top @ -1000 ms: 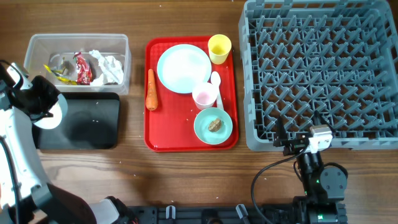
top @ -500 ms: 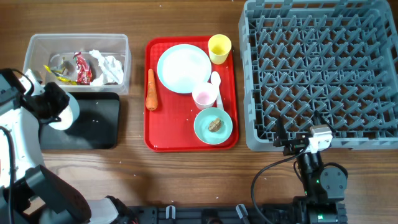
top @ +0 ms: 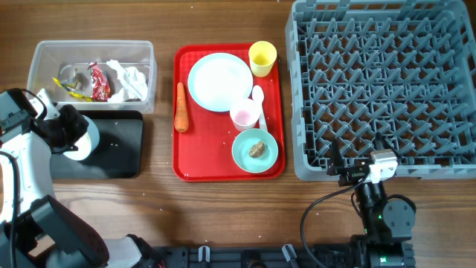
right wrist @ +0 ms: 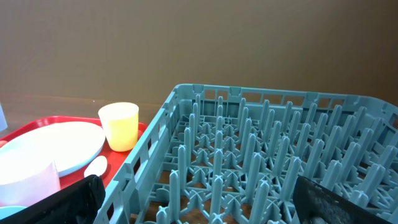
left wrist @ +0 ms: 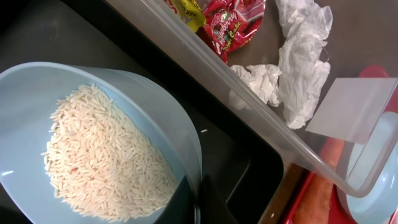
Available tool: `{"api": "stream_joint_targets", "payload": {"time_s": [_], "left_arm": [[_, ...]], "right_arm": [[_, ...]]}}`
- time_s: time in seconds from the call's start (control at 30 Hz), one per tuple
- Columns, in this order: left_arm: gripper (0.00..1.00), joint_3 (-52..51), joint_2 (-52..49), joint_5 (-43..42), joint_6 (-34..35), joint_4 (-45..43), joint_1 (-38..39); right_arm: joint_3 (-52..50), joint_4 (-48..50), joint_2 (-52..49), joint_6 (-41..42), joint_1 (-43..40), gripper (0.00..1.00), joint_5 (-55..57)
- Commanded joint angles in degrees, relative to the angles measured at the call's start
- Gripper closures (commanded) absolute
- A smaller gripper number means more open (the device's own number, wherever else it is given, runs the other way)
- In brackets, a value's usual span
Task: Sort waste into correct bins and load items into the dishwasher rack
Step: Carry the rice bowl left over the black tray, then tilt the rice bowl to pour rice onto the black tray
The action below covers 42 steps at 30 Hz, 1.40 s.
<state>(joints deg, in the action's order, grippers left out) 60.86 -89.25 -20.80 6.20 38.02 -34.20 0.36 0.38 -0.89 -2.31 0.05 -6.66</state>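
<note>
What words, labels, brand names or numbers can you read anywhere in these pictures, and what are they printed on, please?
No text can be read with confidence.
On the red snack wrapper: white script lettering, too blurred to read.
On the yellow wrapper: some print, too small to read.
On the bowl of rice, plate, yellow cup and dishwasher rack: no markings visible.

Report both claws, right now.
Left claw: closed, holding the pale blue bowl with rice in it.
Right claw: open, holding nothing.
</note>
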Motion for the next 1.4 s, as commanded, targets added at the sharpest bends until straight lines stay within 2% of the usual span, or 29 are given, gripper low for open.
{"api": "stream_joint_targets", "payload": {"time_s": [0.0,0.3,0.43,0.57,0.63,0.73,0.93,1.1,1.37], "left_arm": [[0.96,-0.24,-0.11,-8.83,-10.16,0.81,-0.33],[0.96,-0.24,-0.11,-27.47,-24.0,5.16,-4.17],[0.96,-0.24,-0.13,-28.7,-23.96,4.94,-7.72],[0.96,-0.24,-0.13,-37.11,-26.47,4.68,-10.86],[0.96,-0.26,-0.13,-38.6,-27.21,4.63,-12.11],[0.96,-1.01,-0.13,-44.54,-31.21,4.7,-13.99],[0.96,-5.77,-0.13,-48.19,-31.78,0.33,-16.98],[0.96,-10.45,-0.13,-58.58,-39.28,-1.64,-20.24],[0.96,-11.15,-1.99,-64.59,-39.63,-0.79,-25.9]], "right_arm": [[-0.07,0.15,0.46,-0.57,-0.28,0.0,-0.9],[-0.07,0.15,0.46,-0.57,-0.28,0.0,-0.9],[-0.07,0.15,0.46,-0.57,-0.28,0.0,-0.9],[-0.07,0.15,0.46,-0.55,-0.28,0.0,-0.9],[-0.07,0.15,0.46,-0.55,-0.28,0.0,-0.9],[-0.07,0.15,0.46,-0.57,-0.28,0.0,-0.9],[-0.07,0.15,0.46,-0.57,-0.28,0.0,-0.9],[-0.07,0.15,0.46,-0.57,-0.28,0.0,-0.92],[-0.07,0.15,0.46,-0.55,-0.28,0.0,-0.9]]}}
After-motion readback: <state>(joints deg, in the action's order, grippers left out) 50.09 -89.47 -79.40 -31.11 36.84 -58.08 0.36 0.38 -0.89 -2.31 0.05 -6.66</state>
